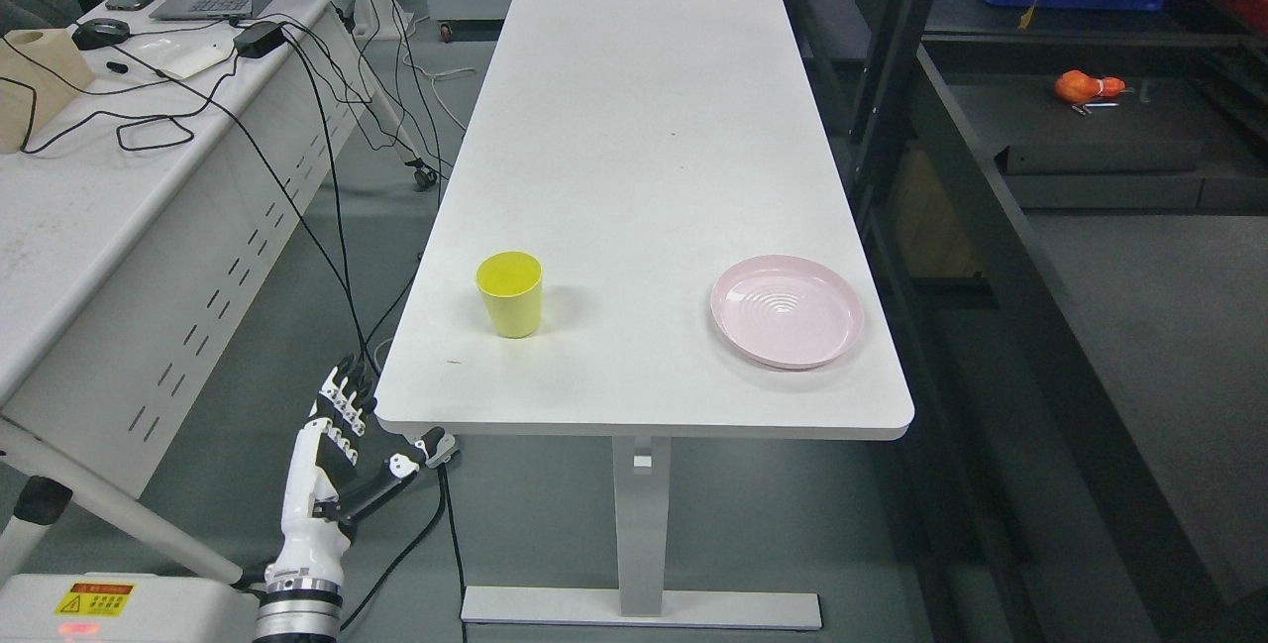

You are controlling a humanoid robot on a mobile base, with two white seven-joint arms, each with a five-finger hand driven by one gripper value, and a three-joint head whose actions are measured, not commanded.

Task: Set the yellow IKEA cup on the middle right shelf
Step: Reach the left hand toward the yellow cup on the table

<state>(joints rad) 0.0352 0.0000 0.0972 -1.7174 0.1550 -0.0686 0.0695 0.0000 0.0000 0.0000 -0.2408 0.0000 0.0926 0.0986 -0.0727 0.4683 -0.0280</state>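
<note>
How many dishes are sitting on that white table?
2: a yellow cup stands upright near the front left, and a pink plate lies near the front right. Nothing seems hidden.

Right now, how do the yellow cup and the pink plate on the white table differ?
The yellow cup is tall and upright; the pink plate is flat, wide and ringed inside. The cup sits near the table's left edge, the plate near its right. Both are empty, on the white table.

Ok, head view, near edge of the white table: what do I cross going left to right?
left hand, open and below the table's corner → yellow cup, upright → pink plate → black shelf frame
</note>
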